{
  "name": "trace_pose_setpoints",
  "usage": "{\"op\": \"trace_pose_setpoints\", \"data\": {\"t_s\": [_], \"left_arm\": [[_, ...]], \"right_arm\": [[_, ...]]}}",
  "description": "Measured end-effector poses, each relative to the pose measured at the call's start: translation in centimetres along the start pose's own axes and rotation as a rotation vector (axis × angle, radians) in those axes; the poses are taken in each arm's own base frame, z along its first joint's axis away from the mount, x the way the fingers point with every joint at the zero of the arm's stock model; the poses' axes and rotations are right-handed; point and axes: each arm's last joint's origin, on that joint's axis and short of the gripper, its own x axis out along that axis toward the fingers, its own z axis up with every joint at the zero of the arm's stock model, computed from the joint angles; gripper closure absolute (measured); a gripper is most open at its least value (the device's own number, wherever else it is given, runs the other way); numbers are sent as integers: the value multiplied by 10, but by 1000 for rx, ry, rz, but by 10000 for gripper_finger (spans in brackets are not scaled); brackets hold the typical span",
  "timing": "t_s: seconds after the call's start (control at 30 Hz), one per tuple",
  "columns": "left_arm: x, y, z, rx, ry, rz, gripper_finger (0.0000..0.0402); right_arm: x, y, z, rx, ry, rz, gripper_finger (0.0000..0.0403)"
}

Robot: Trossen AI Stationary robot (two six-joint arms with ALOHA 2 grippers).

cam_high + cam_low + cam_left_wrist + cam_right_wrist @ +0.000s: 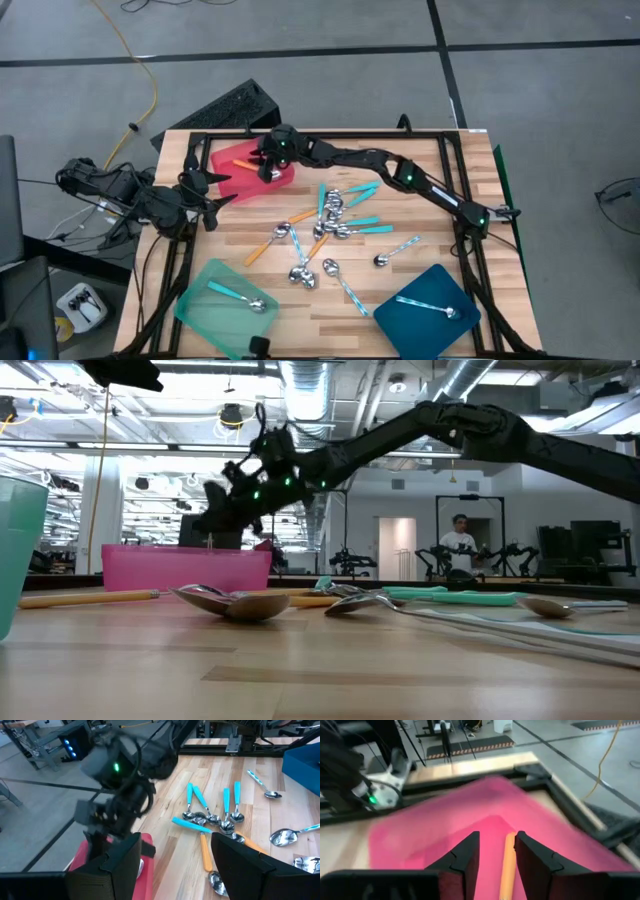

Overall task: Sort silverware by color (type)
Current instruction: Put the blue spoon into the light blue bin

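Right pincer (496,851) hangs over the red tray (236,160), fingers part-spread and empty, with the orange spoon (508,865) lying in the tray below them. Left pincer (212,190) waits spread beside the tray.

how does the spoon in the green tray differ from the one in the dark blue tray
The spoon in the green tray has a plain turquoise handle; the spoon in the dark blue tray has a pale blue patterned one. The first lies in the mint-green tray on the table's left, the second in the dark-blue tray on its right. Both lie flat, alone in their trays, with shiny metal bowls.
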Motion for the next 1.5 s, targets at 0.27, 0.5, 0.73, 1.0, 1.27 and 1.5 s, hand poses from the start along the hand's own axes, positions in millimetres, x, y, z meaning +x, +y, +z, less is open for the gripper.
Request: {"op": "trace_pose_setpoints", "data": {"t_s": [0.27, 0.5, 0.73, 1.0, 1.27, 1.5], "left_arm": [[0, 0, 0, -15, 2, -2, 175], [0, 0, -1, -30, 8, -3, 175], [0, 0, -1, -37, 9, -6, 175], [0, -1, -1, -54, 22, -41, 175], [0, -1, -3, -43, 33, -36, 175], [0, -1, -3, -42, 33, -37, 175]], "right_arm": [[-79, 20, 94, -149, 104, 29, 258], [-183, 39, 155, -269, 309, -82, 258], [-274, 58, 184, -275, 446, -237, 258], [-327, 73, 164, -113, 802, -230, 258], [-333, 102, 132, -118, 915, -194, 258], [-335, 122, 52, -102, 881, -168, 258]]}}
